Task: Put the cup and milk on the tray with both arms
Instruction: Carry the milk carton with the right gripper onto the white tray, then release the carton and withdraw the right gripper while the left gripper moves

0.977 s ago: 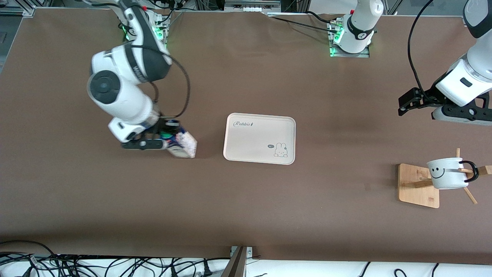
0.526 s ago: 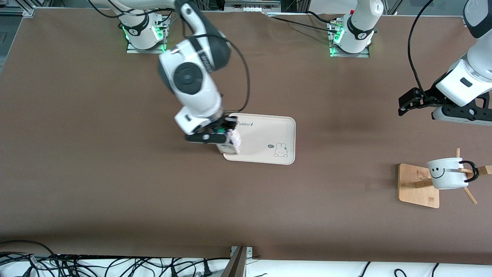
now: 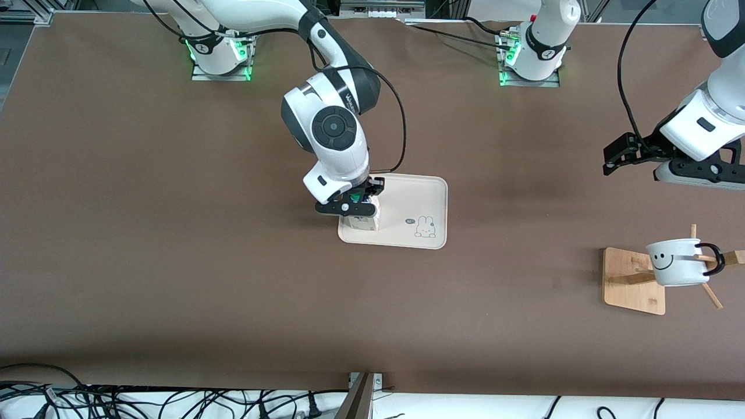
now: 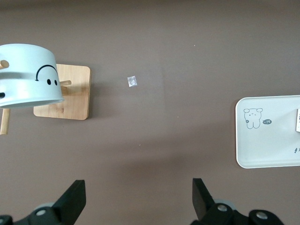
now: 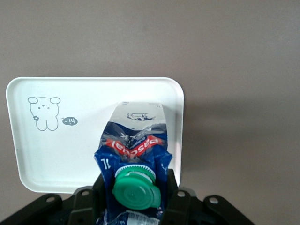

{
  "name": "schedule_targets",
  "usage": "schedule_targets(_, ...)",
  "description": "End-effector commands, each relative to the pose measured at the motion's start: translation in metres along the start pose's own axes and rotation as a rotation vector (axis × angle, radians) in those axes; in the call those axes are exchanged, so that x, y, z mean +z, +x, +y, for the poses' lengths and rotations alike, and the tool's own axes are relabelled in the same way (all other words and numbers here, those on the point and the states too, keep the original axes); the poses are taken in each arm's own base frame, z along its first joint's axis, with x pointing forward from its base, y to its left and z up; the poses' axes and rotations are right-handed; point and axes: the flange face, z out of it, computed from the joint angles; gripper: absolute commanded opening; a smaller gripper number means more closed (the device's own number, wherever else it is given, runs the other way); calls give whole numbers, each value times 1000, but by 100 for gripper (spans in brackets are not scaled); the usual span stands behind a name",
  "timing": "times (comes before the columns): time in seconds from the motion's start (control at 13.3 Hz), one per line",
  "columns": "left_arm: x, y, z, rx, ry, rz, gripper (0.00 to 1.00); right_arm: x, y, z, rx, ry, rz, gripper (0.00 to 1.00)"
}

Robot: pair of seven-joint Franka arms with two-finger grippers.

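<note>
My right gripper [image 3: 356, 205] is shut on the milk [image 3: 361, 222], a blue and white carton with a green cap [image 5: 136, 188], and holds it upright on the cream tray [image 3: 416, 201] at its end toward the right arm. In the right wrist view the carton [image 5: 133, 145] stands on the tray [image 5: 70, 131]. The cup [image 3: 675, 263], white with a smiley face, hangs on a wooden stand [image 3: 631, 282] at the left arm's end. My left gripper [image 3: 617, 158] is open and empty, up in the air over bare table; its view shows the cup [image 4: 28, 77] and tray [image 4: 267, 136].
The stand's square wooden base [image 4: 63, 93] lies on the brown table. A small scrap [image 4: 132, 81] lies on the table between the stand and the tray. Cables run along the table's front edge [image 3: 174, 401].
My right arm has carried the milk from the table at the right arm's end across onto the tray. The left arm has not moved.
</note>
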Motion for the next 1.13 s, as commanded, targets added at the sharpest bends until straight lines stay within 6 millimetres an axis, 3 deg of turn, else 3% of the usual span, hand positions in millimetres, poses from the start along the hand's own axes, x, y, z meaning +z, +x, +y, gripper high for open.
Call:
schedule_targets(0.0,-6,5,-1,23,18,-4,100,4,-1,-7,5,-4,-3,64)
schedule_targets(0.08,-6,4,-2,21,18,-5,100,1,-1,-7,5,0,0,78)
schedule_targets(0.15,-5,4,-2,21,18,-11,100,-5,0,-6,6,6,7,100)
schedule_targets(0.3,-5,3,-3,10,15,-16,100,-26,3,-2,18,27,21,100)
schedule_targets(0.53,2,6,-17,-16,2,-27,100,-87,14,25,49,71,57,100)
schedule_targets(0.68,10,14,-19,-20,0,-39,100,-125,28,61,90,80,53,100)
schedule_targets(0.9,25,19,-20,-12,12,-63,100,-178,57,151,76,74,18,100)
schedule_targets(1.05,34,23,-16,-3,8,-76,100,-207,60,205,14,64,-10,100)
